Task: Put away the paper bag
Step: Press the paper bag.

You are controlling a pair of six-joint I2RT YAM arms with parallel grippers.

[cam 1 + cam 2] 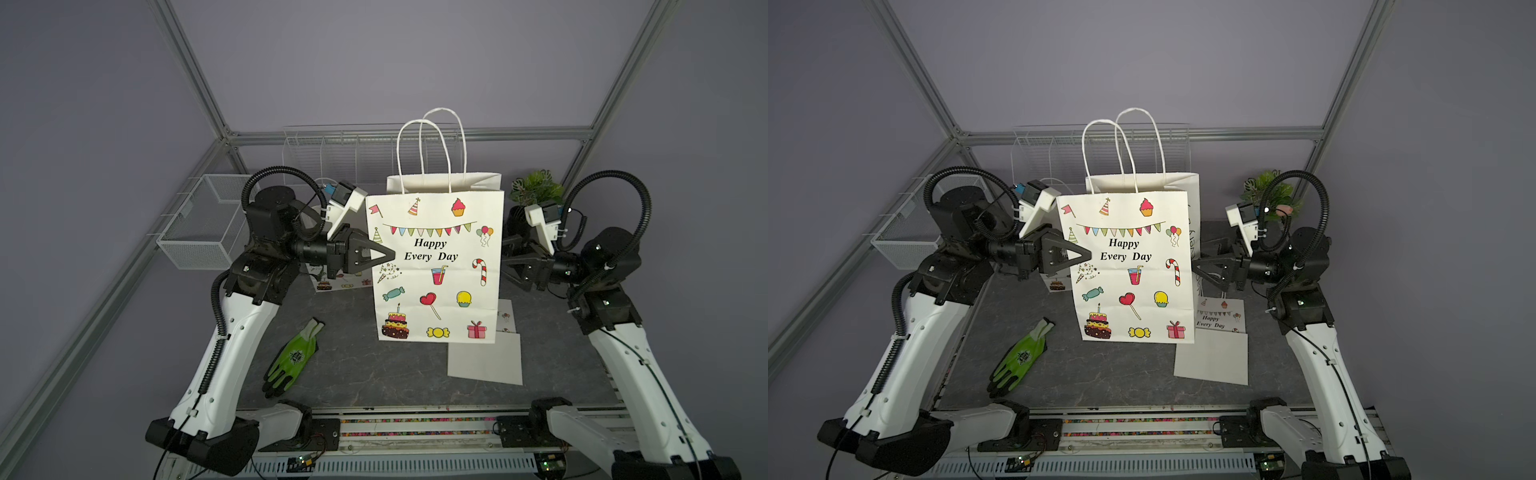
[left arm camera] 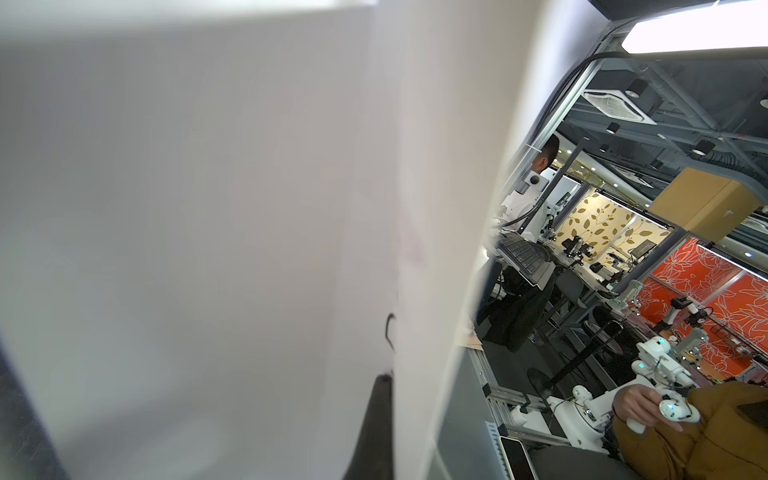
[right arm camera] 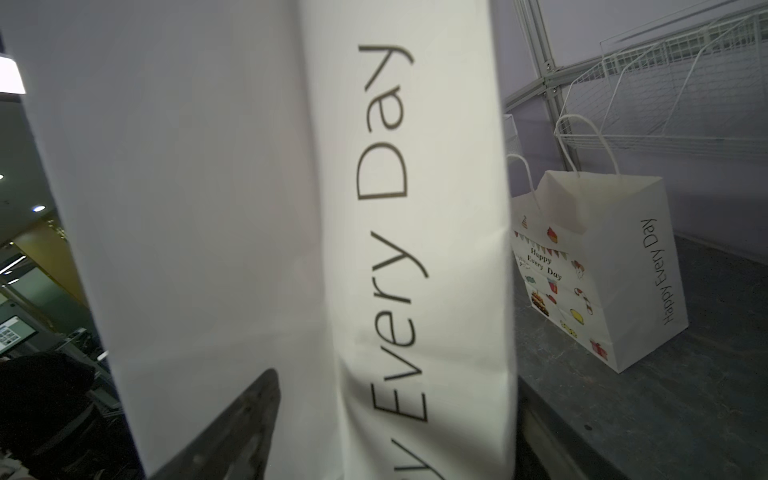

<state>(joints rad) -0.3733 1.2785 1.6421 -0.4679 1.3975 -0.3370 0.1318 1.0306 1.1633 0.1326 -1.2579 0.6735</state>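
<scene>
Paper bag (image 1: 436, 270) held upright in the air over the middle of the table (image 1: 357, 374), left edge pinched in my left fingers (image 1: 384, 254); right fingers (image 1: 1217, 261) spread astride its right side panel (not clamped yet). Looks like the collapsing step: next I close right and push that fold inward.

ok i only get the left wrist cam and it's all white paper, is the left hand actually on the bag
Observer: Yes. In both top views the left hand is shut on the left edge of the upright paper bag, about halfway up.
Operator: and the other arm
Observer: The right hand is open, one jaw on each side of the bag's right side panel, not closed on it.
Operator: anything behind it i could hit
Observer: A second bag stands behind it, in front of the wire rack.
</scene>
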